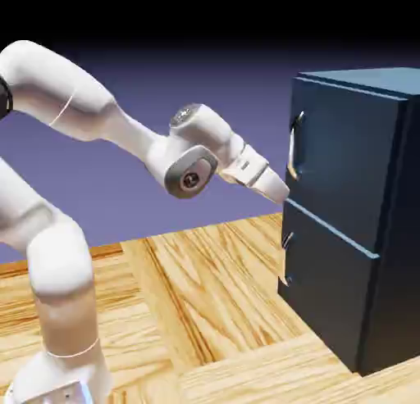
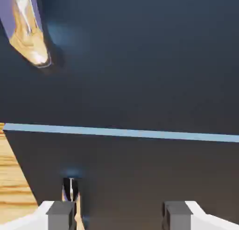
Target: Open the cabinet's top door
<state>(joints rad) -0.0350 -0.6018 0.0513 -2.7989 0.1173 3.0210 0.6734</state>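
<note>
Though shut, top door (image 1: 349, 152) near pincer (image 2: 119, 216).

One cabinet (image 1: 344, 222), two doors (image 1: 349, 161), two handles (image 1: 295, 145)

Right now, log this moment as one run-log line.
end effector: open, empty | top door: closed | upper handle: ungrasped | lower door: closed

Beside the cabinet (image 1: 328, 230), on the exterior view's left, open air lies above the wooden floor (image 1: 205, 296). The upper handle (image 1: 294, 144) and lower handle (image 1: 286, 259) jut from the cabinet's front, obstructing passage close along it.
</note>
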